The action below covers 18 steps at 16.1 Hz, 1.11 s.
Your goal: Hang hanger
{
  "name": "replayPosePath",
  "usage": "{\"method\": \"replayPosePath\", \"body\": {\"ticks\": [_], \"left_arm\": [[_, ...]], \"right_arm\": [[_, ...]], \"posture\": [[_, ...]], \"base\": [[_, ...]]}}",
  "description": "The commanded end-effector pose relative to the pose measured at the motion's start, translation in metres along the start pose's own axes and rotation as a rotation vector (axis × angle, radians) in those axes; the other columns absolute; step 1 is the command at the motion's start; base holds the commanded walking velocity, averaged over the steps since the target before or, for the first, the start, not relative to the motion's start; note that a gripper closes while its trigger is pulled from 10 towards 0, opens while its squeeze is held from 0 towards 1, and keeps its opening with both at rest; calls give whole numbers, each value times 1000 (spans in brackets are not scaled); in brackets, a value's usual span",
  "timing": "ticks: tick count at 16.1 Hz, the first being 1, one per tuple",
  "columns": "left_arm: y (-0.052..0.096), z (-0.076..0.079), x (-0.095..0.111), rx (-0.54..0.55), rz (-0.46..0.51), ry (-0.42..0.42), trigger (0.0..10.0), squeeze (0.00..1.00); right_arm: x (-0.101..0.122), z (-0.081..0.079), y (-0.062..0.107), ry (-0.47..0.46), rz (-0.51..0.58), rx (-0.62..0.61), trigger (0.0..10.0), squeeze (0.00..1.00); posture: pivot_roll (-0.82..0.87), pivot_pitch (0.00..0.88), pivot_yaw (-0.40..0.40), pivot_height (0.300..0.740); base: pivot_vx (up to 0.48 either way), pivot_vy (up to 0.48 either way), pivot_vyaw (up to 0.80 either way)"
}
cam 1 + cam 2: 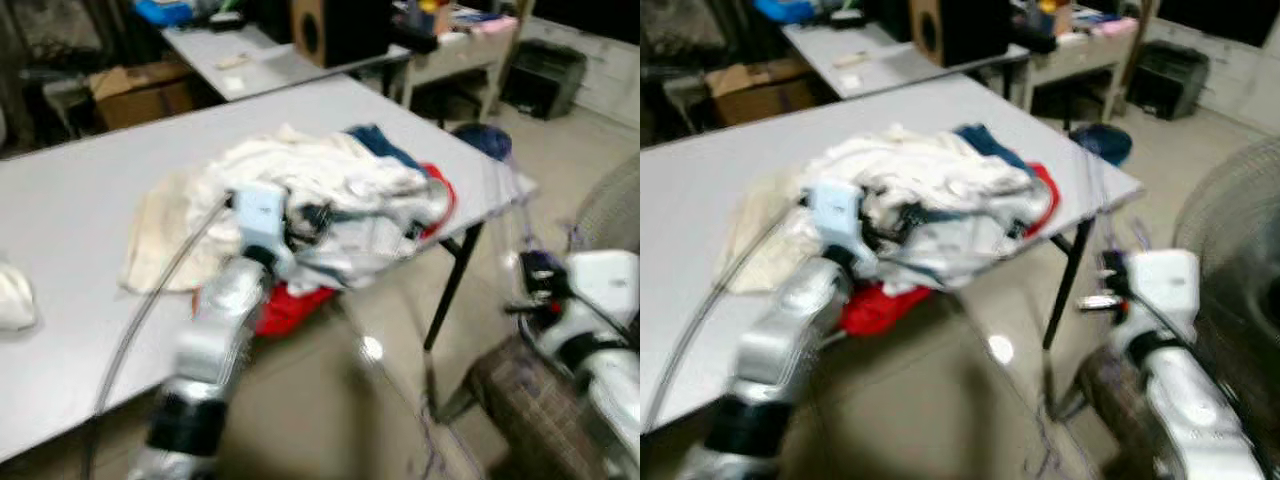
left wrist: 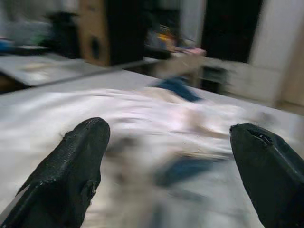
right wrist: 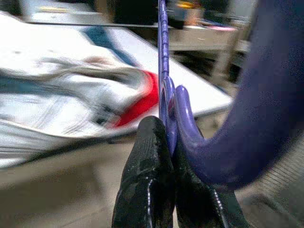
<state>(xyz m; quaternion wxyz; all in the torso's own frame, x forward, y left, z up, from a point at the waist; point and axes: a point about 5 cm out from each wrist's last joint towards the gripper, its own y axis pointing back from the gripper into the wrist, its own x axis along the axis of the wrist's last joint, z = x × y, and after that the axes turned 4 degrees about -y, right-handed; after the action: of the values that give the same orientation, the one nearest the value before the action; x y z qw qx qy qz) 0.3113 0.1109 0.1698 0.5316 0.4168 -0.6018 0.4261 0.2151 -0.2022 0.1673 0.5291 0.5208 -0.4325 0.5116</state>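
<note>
A purple plastic hanger (image 3: 164,71) stands up between the fingers of my right gripper (image 3: 168,130), which is shut on it. That gripper (image 1: 530,285) hangs off the table's right end, over the floor. A pile of white, blue and red clothes (image 1: 330,200) lies on the grey table (image 1: 100,180) near its front edge. My left gripper (image 2: 171,133) is open, its two black fingers wide apart, and it points at the pile. Its fingers (image 1: 310,218) sit at the pile's near side. The picture is blurred.
A round fan grille (image 1: 610,210) stands at the right. A chair with a checked seat stands on the floor below my right arm. Behind are a second table (image 1: 270,60), a speaker (image 1: 335,30) and a cardboard box (image 1: 140,90).
</note>
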Motion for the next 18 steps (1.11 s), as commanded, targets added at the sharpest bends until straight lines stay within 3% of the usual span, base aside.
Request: {"method": "replayPosePath", "body": {"ticks": [1, 3, 9, 13, 14, 16, 17, 18], "left_arm": [[3, -6, 3, 31, 1, -13, 10000, 1000], [5, -16, 13, 63, 30, -40, 10000, 1000], [4, -6, 20, 4, 33, -61, 10000, 1000], [-5, 4, 19, -119, 13, -59, 10000, 1000], [-18, 5, 19, -151, 7, -76, 10000, 1000], [-31, 4, 17, -176, -16, -107, 10000, 1000], [-41, 3, 17, -198, -30, -123, 10000, 835], [-52, 2, 16, -199, -40, -122, 10000, 4]], "right_arm": [[5, -3, -2, 5, 22, 35, 10000, 0], [5, -8, -7, 11, 31, 79, 10000, 0], [0, -10, -3, -3, 25, 70, 10000, 0], [-1, 4, 5, 5, 33, -1, 10000, 0], [0, 15, 10, 31, 30, -26, 10000, 0], [6, 21, 16, 45, 44, -27, 10000, 0], [9, 25, 20, 42, 54, -27, 10000, 0], [10, 29, 24, 44, 56, -18, 10000, 0]], "posture": [[-105, 36, -21, 740], [-87, 35, -27, 740], [-81, 54, -1, 740], [-105, 48, 40, 740], [-123, 52, 60, 740], [-137, 52, 77, 740], [-139, 53, 84, 740], [-152, 49, 94, 740]], "base": [[304, 0, 0], [300, 0, 0], [299, 0, 0], [0, 0, 0], [0, 0, 0], [0, 0, 0], [0, 0, 0], [0, 0, 0]]}}
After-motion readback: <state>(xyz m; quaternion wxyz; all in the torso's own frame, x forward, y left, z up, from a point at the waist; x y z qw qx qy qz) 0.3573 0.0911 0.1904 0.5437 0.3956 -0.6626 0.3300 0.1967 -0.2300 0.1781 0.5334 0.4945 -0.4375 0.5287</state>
